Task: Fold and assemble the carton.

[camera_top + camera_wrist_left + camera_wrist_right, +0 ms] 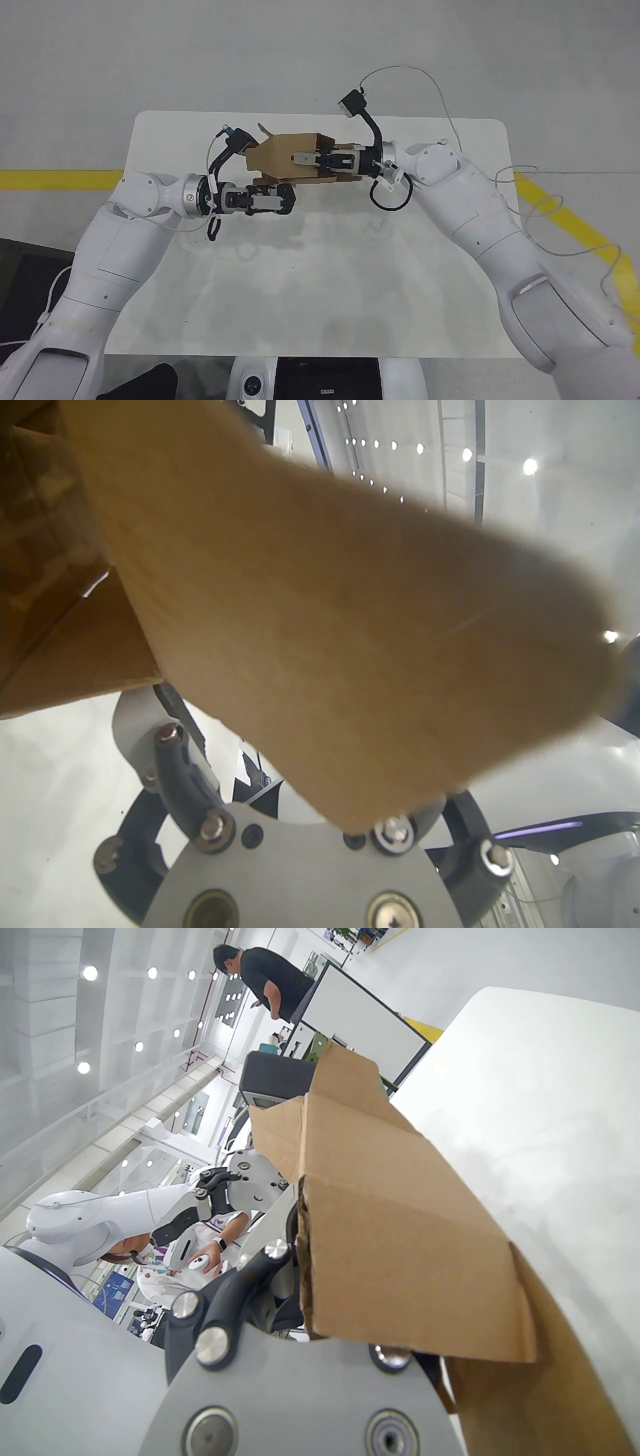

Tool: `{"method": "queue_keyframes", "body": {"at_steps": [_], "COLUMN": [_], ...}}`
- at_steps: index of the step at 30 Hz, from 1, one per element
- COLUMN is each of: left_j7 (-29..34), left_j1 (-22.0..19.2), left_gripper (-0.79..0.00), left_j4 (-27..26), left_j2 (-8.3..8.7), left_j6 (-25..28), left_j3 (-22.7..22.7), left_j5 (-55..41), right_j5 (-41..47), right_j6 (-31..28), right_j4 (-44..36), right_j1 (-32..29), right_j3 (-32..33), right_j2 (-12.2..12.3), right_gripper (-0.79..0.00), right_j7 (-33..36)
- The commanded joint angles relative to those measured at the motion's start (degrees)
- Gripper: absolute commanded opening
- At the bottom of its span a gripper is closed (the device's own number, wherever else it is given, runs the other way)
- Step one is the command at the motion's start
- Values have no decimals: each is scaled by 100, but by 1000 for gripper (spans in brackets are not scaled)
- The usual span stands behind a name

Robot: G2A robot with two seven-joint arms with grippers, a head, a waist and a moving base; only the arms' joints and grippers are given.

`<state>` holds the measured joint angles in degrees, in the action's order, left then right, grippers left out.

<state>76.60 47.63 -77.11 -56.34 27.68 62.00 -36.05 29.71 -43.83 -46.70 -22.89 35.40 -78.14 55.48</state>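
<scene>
Top view: carton (280,152) near the tabletop's (400,300) far edge.
Right gripper's (305,158) fingers clamp its wall; left gripper's (285,198) are open and hold nothing.

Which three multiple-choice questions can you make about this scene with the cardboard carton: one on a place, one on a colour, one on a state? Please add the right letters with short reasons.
1. Where over the white rectangular table is the brown cardboard carton?
A) at its near edge
B) over its far half, between the left gripper and the right gripper
C) at its near right corner

2. What colour is the table top?
A) white
B) black
C) green

3. How are the carton's flaps?
A) all taped shut
B) some stick out unfolded
C) torn off, lying apart

Answers:
1 B, as the top view shows the carton between both grippers on the far side.
2 A, as the surface is plain white.
3 B, as a flap stands out from the carton in the right wrist view.
</scene>
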Motion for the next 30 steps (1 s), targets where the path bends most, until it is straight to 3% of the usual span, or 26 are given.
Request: {"method": "queue_keyframes", "body": {"at_steps": [1,30], "left_j7": [-28,-54], "left_j1": [-7,-21], "left_gripper": [0,0], "left_j4": [1,97], "left_j2": [-2,17], "left_j6": [28,54], "left_j3": [4,182], "left_j5": [25,15], "right_j5": [-15,-266], "right_j6": [-9,120], "right_j4": [9,127], "right_j1": [-10,-214], "right_j3": [20,458], "right_j2": [-19,-108], "right_gripper": [-785,-785], "right_j7": [5,128]}}
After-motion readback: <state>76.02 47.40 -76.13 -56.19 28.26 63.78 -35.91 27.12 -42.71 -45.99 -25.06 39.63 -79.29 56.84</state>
